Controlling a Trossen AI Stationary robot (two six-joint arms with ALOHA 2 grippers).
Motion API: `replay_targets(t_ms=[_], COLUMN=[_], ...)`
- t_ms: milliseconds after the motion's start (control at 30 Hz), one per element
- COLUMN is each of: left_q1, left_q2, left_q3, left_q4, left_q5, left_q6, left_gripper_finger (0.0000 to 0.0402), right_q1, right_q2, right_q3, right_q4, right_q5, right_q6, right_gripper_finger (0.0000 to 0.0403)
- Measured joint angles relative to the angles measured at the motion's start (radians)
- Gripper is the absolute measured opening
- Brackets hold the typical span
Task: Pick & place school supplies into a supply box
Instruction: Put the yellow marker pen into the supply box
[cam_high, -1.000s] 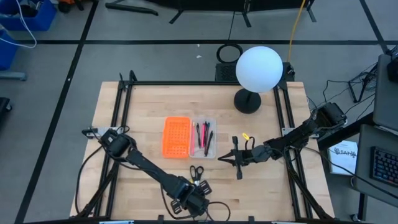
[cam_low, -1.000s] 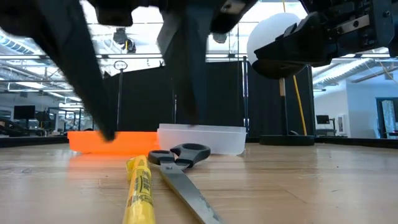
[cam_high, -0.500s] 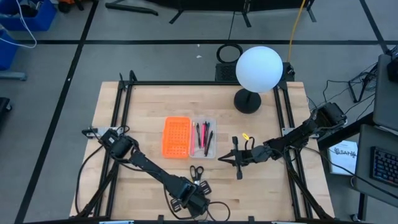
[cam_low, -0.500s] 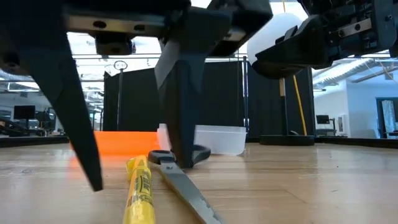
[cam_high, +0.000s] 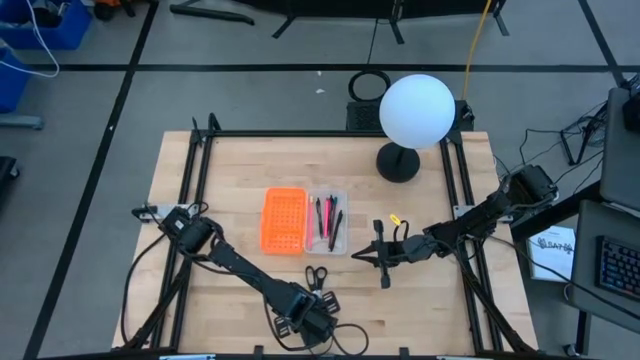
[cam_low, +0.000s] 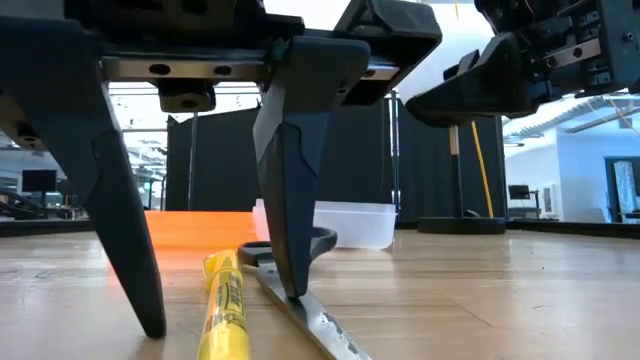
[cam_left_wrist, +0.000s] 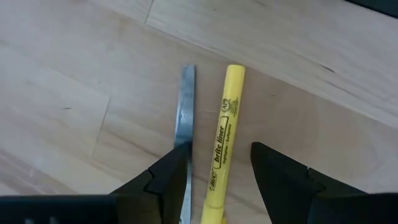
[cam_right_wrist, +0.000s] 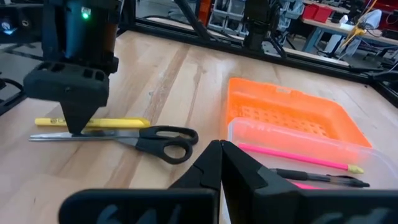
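The left gripper hangs spread wide, low over the table, its fingers straddling the yellow highlighter; one fingertip seems to touch the scissors blade just beside it. Beyond the handles sits the supply box holding pens. The right gripper, clenched, hovers nearby

The highlighter lies beside the scissors, at six o'clock of the supply box, pens inside.
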Motion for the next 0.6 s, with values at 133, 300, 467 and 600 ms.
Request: replay_targets(t_ms=[133,300,467,600], left_q1=[0.0,-0.003,-0.021,-0.033], left_q2=[0.002,0.002,0.002,0.002], left_q3=[-0.006,-0.007,-0.007,-0.009], left_q4=[-0.001,-0.003,-0.01,-0.015], left_q5=[-0.002,-0.021,-0.075,-0.097], left_q6=[0.01,0.009,0.009,0.014], left_gripper_finger=[0.0186,0.0186,0.0186,0.0186], right_q1=[0.0,0.0,0.0,0.0], right_q2=[0.0,0.0,0.0,0.0], right_q3=[0.0,0.0,0.0,0.0], right_q4=[-0.014,-0.023,-0.022,-0.022], right_q5=[0.0,0.0,0.001,0.001], right_q6=[0.0,0.0,0.0,0.0], right_gripper_finger=[0.0001,0.0001,0.0001,0.0])
